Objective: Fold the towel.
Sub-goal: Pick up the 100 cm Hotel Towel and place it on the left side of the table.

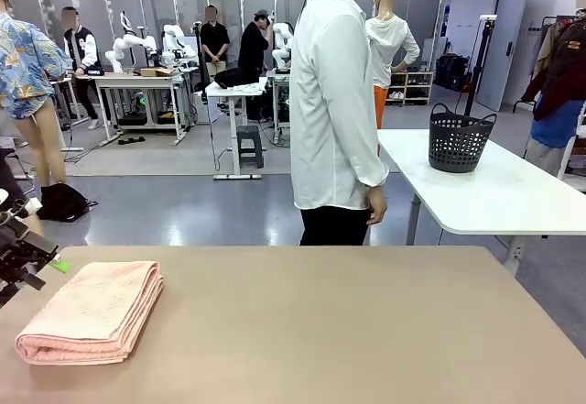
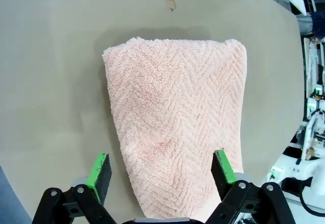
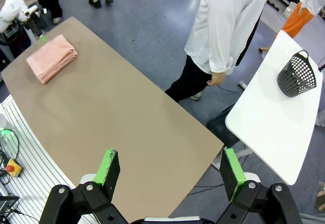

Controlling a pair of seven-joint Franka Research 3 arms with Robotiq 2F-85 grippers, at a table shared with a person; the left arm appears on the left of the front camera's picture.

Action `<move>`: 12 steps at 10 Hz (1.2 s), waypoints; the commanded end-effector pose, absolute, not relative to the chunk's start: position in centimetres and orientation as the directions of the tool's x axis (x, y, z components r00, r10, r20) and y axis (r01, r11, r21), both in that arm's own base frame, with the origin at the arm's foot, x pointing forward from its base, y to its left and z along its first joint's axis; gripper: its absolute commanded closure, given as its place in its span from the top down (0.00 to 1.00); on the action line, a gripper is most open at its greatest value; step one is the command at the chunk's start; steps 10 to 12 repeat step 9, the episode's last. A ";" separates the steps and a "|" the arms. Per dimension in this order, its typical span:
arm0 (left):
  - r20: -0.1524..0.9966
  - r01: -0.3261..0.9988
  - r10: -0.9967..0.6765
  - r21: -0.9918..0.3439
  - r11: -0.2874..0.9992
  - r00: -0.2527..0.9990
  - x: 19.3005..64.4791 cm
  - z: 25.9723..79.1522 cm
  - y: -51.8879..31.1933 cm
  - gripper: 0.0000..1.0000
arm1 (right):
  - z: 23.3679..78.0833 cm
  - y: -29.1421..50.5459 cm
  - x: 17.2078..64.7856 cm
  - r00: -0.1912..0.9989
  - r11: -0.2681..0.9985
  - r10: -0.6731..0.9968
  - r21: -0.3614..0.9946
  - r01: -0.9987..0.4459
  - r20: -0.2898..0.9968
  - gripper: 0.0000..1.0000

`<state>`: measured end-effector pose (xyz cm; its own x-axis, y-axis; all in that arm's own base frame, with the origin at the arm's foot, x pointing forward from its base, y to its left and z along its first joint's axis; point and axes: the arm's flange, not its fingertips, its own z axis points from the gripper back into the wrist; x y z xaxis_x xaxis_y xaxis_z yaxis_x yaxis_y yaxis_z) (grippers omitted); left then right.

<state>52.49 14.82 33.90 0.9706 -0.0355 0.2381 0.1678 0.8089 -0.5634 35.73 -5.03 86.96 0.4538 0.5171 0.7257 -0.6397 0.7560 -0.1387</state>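
Observation:
The salmon-pink towel (image 1: 92, 312) lies folded into a thick rectangle on the left part of the tan table (image 1: 348, 331). Its layered edges face the table's middle and its rounded fold faces the front. In the left wrist view the towel (image 2: 177, 117) spreads out below my left gripper (image 2: 161, 172), which hangs open above its near end, the green pads no wider apart than the towel and touching nothing. From the front, my left gripper (image 1: 50, 265) sits at the picture's left edge, just off the towel's far left corner. My right gripper (image 3: 170, 169) is open and empty, high above the table, far from the towel (image 3: 52, 57).
A person in a white shirt (image 1: 334, 102) stands at the table's far edge, hands down at the sides. A dark perforated basket (image 1: 458, 138) stands on a separate white table (image 1: 513, 193) at the back right. A small mark (image 2: 171, 4) shows on the tabletop beyond the towel.

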 end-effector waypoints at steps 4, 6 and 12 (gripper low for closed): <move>0.240 0.175 -0.042 -0.565 0.806 0.970 52.7 34.0 14.9 1.00 | 87.0 -4.9 35.6 0.456 0.755 0.510 -0.126 -0.643 0.730 1.00; 0.240 0.175 -0.042 -0.565 0.806 0.970 52.7 34.0 14.9 1.00 | 87.0 -4.9 35.6 0.456 0.755 0.510 -0.126 -0.643 0.730 1.00; 0.240 0.175 -0.042 -0.565 0.806 0.970 52.7 34.0 14.9 1.00 | 87.0 -4.9 35.6 0.456 0.755 0.510 -0.126 -0.643 0.730 1.00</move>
